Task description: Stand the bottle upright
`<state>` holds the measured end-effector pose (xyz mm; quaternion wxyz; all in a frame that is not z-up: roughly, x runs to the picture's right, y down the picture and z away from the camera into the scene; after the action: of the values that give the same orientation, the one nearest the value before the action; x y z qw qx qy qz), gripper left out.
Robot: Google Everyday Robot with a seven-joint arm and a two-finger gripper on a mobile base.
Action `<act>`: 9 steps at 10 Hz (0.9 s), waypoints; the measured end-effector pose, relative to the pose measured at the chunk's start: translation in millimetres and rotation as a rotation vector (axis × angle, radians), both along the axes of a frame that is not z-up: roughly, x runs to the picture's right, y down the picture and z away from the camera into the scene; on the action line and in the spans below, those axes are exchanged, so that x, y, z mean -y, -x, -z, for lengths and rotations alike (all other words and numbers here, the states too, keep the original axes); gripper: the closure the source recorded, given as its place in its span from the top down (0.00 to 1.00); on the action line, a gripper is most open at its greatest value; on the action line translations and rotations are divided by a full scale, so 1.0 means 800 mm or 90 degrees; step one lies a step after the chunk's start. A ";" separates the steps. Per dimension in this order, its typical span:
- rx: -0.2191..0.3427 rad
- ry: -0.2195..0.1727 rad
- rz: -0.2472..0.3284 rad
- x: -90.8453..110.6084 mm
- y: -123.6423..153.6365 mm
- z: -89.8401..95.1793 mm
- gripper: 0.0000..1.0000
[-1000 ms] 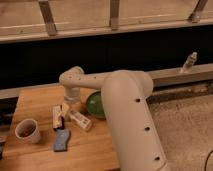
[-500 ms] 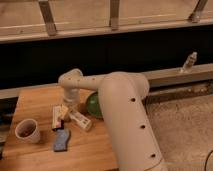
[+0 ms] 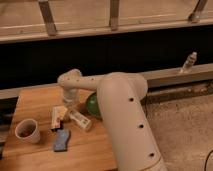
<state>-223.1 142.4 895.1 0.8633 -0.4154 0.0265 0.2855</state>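
A white bottle (image 3: 80,120) lies on its side on the wooden table (image 3: 35,102), its length running from upper left to lower right. My gripper (image 3: 68,106) hangs from the white arm's wrist (image 3: 70,81) and reaches down just above and to the left of the bottle's upper end. The gripper's lower part blends in with the items below it, so I cannot tell whether it touches the bottle.
A yellow-and-white packet (image 3: 59,116) lies left of the bottle. A blue sponge (image 3: 61,140) lies in front of it. A white cup (image 3: 27,131) with a dark inside stands at the front left. A green round object (image 3: 92,105) sits partly behind my arm. A dark wall and ledge lie behind the table.
The arm's big link has swung slightly to the left. The wrist and gripper stay over the bottle's upper end. The bottle still lies in the same place.
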 end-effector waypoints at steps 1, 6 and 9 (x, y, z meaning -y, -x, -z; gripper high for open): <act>0.001 0.000 0.000 0.001 0.000 0.001 0.34; -0.005 0.000 0.000 0.005 -0.006 0.003 0.00; 0.004 0.009 0.011 -0.008 0.000 -0.003 0.00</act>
<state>-223.1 148.5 897.7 0.8629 -0.4222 0.0293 0.2762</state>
